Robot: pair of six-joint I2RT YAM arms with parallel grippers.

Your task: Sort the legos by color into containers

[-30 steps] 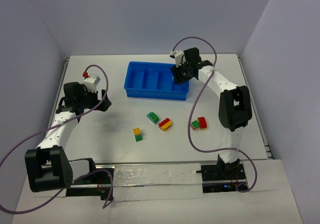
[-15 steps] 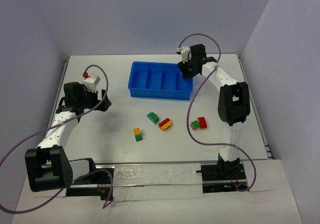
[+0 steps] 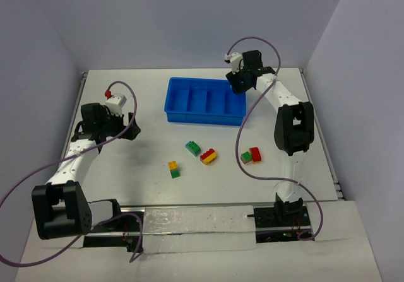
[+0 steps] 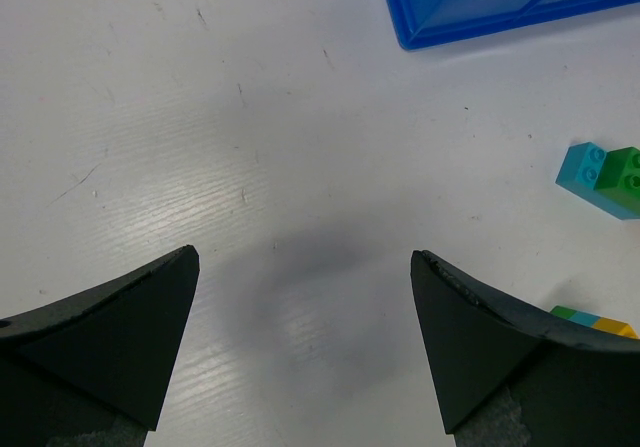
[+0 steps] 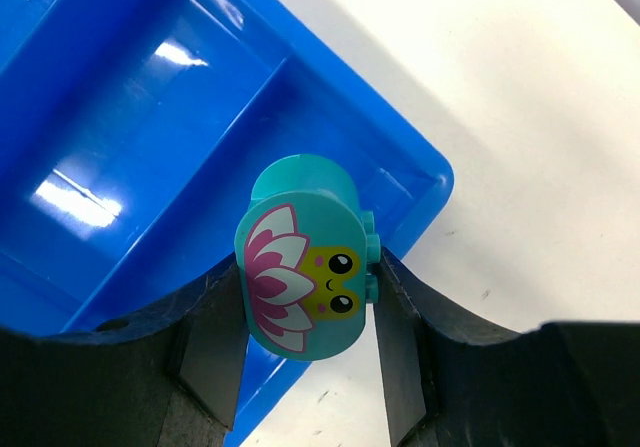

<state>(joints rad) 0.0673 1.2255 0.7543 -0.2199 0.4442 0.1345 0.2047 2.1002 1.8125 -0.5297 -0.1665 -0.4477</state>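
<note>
One teal rounded plastic brick (image 5: 305, 267), printed with a pink-and-white flower and a small yellow face, is clamped between the two dark fingers of the right hand (image 5: 310, 292). It hangs over the far right corner of the bright blue rectangular plastic tray (image 3: 205, 113), above the end wall of the rightmost compartment.

The tray is one piece, split by inner dividers into four narrow compartments side by side.

Four two-colour pairs of chunky plastic bricks lie on the white counter (image 3: 126, 168), all on the near side of the tray:
- a teal-and-green pair (image 3: 192, 147)
- a red-and-yellow pair (image 3: 208, 156) just beside it
- a yellow-and-green pair (image 3: 173, 168) nearer the arm bases
- a green-and-red pair (image 3: 252, 155) off to the right

The left hand (image 3: 128, 129) hovers over bare counter well to the left of the tray, its jaws spread wide with nothing between them. In its wrist view the teal-and-green pair shows at the right edge.

Two purple cables trail from the arms. The right arm's cable (image 3: 240, 144) loops down across the counter and passes just beside the green-and-red pair. The left arm's cable (image 3: 25, 180) sweeps out to the left, away from the bricks.
</note>
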